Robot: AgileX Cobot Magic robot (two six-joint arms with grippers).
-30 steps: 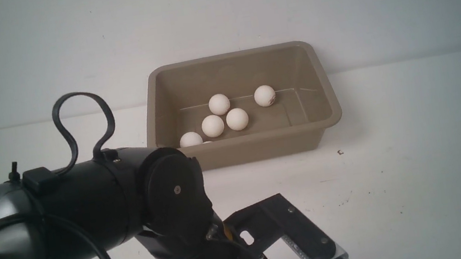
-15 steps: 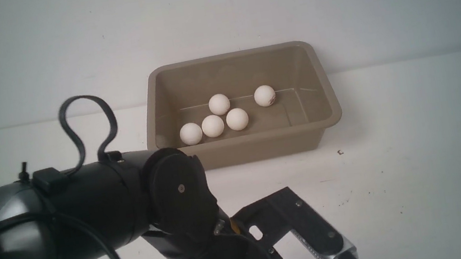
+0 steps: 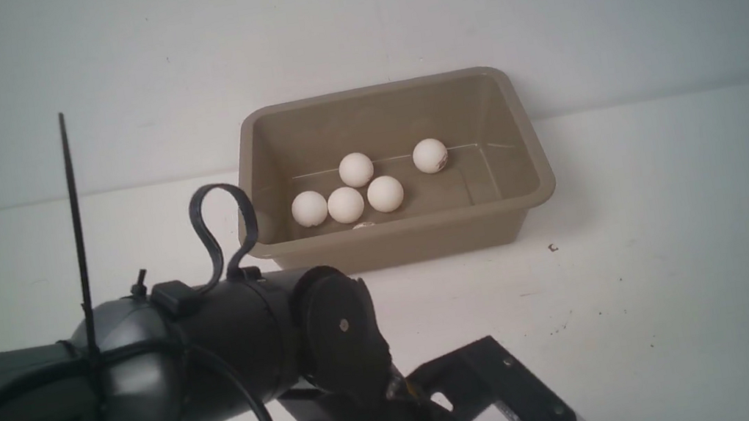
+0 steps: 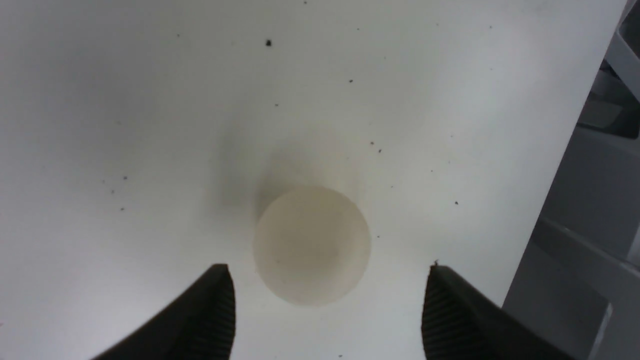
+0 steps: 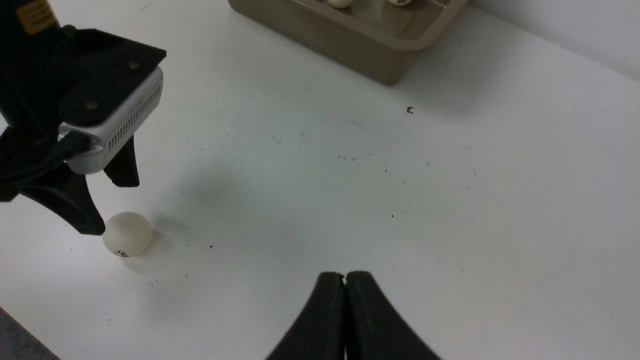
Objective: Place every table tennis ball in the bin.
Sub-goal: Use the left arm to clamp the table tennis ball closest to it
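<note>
Observe the left fingers [image 4: 210, 310] spread, one on each side of a table tennis ball [image 4: 312, 245] lying on the table [image 3: 682, 231]. The right fingers [image 5: 325, 320] are pressed together, empty. The other balls [image 3: 348, 205] lie inside the bin [image 3: 409, 242].

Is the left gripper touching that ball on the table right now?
Apart. The left wrist view shows bare table on each side of the ball, between it and the open left gripper.
</note>
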